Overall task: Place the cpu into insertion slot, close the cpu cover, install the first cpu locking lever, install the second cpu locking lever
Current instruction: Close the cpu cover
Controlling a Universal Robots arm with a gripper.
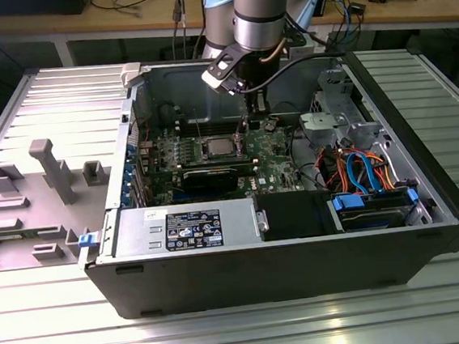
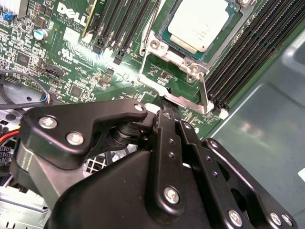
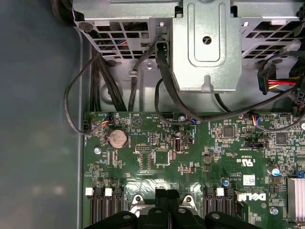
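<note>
The cpu [image 2: 198, 24] lies flat in the insertion slot with its silvery top up, and the exterior view shows the cpu [image 1: 217, 147] mid-board. The cpu cover [image 2: 153, 47] frames it, lying down around the chip. A thin silver locking lever [image 2: 204, 93] runs along the socket's edge nearest my gripper. My gripper [image 2: 165, 102] is shut, and its black fingertips meet right at that lever's wire. In the first wrist view my gripper [image 3: 167, 193] hangs just above the socket's edge. Seen from outside, the gripper [image 1: 246, 126] sits inside the case, just to the exterior view's right of the cpu.
Long black memory slots [image 2: 119, 24] flank the socket on both sides. A metal drive cage [image 3: 205, 47] with hanging black cables stands beyond the board. The power supply [image 1: 186, 225] and coloured cables [image 1: 359, 168] fill the case's front. A grey parts fixture [image 1: 51, 173] lies outside.
</note>
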